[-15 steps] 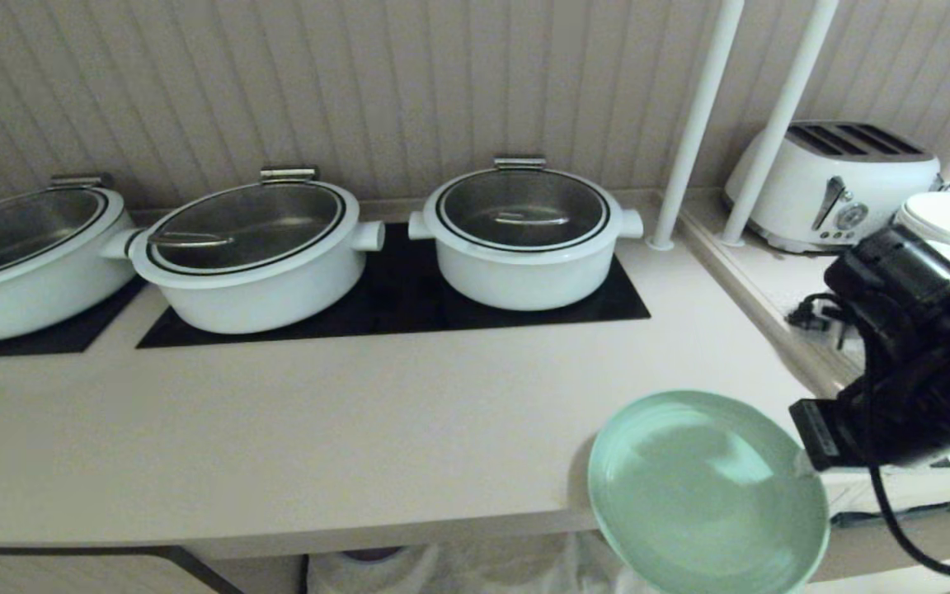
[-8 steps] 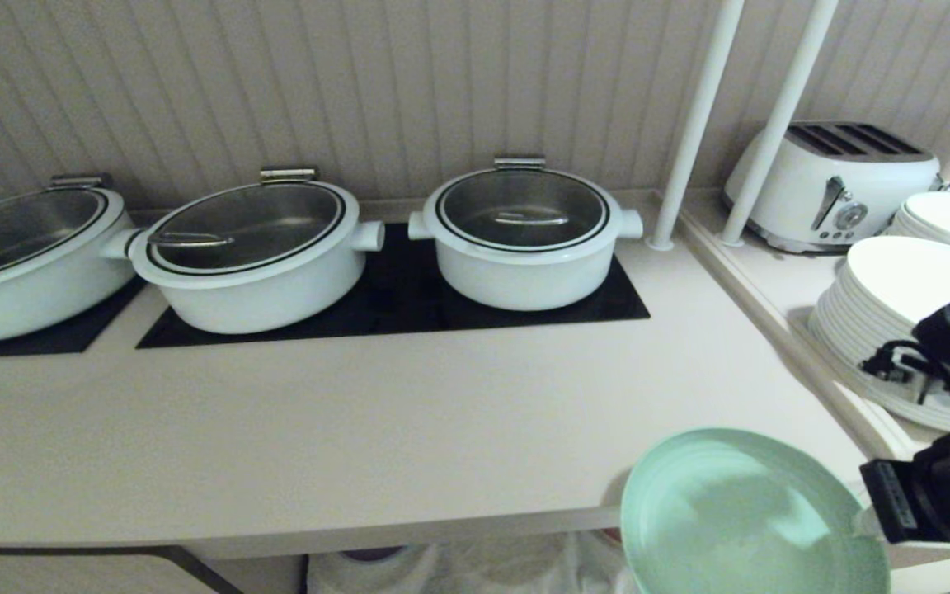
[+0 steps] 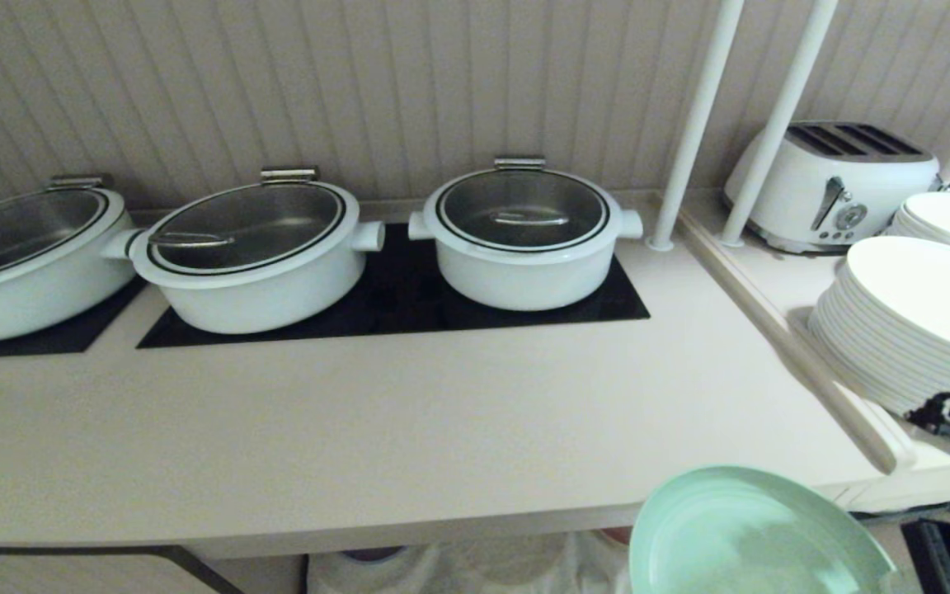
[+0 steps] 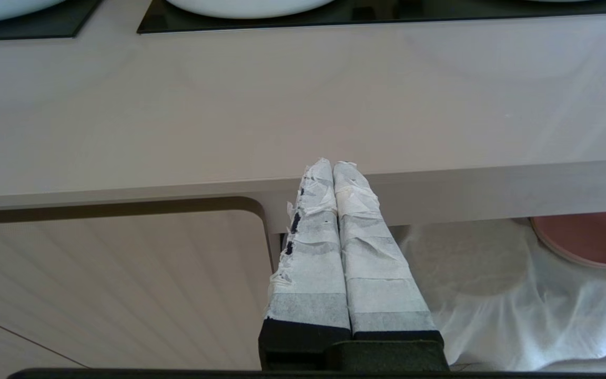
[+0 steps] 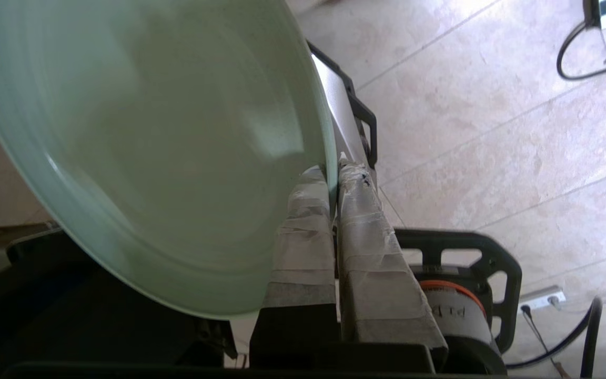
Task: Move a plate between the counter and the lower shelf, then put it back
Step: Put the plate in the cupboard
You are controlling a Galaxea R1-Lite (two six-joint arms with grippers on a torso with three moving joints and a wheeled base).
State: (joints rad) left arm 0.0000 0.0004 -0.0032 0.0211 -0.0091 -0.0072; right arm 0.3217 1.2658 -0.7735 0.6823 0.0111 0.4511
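The right tool (image 5: 334, 173) pinches the rim of the green plate (image 3: 755, 536), carrying it tilted in the air, off the surface (image 3: 359, 429) and just in front of its near edge at the right. The step in hand looks like the transfer down toward the lower shelf (image 4: 492, 295), where a white cloth (image 4: 518, 316) and a pink plate (image 4: 587, 239) show. The next move calls for lowering the plate below the edge and levelling it before sliding it in. The left tool (image 4: 333, 168), pressed together and empty, hangs near the surface edge.
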